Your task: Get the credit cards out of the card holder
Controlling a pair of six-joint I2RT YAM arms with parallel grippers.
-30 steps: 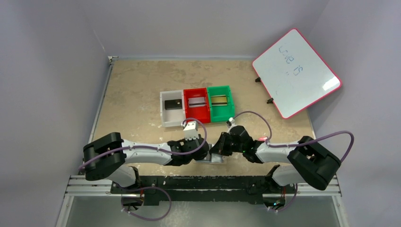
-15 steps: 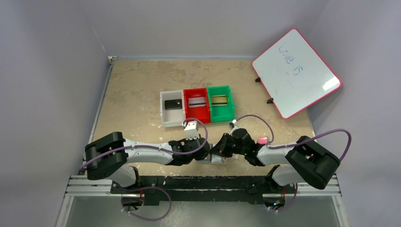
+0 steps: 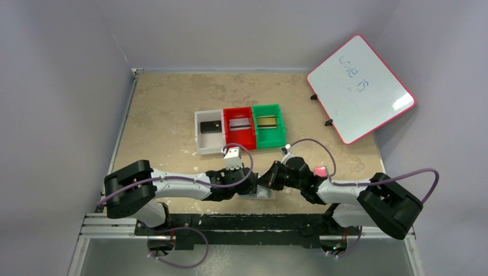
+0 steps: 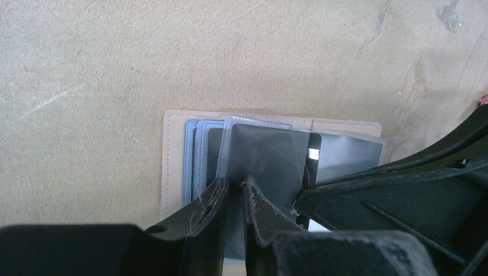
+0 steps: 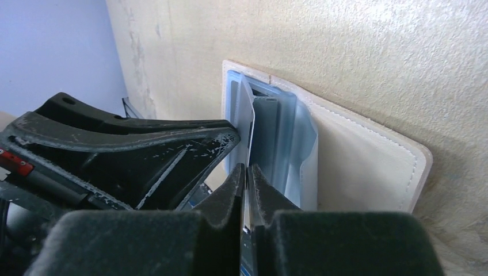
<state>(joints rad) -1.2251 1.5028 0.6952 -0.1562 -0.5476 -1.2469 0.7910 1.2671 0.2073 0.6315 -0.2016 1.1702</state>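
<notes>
Between the tips of the left gripper [image 4: 235, 192] a pocket with a dark card [image 4: 270, 152] still inside sat pinched, right gripper [image 5: 247, 175] clamped on a card holder [image 5: 357, 155] pocket, bracing it I guess

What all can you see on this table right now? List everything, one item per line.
table: one, beige, under everything.
whiteboard: one, pink-framed, propped at the far right.
bins: three, side by side mid-table: whitish bin, red bin, green bin.
binned cards: three, one per bin in that order: black card, silvery card, gold card.
card holder: one, tan with clear pockets, open, near edge between the grippers.
dark grey card: at least one, in the holder's pockets.
pink-red block: one, by the right arm; hard to make out.
left gripper: black, closed on a pocket leaf.
right gripper: black, closed on a thin clear leaf.
</notes>
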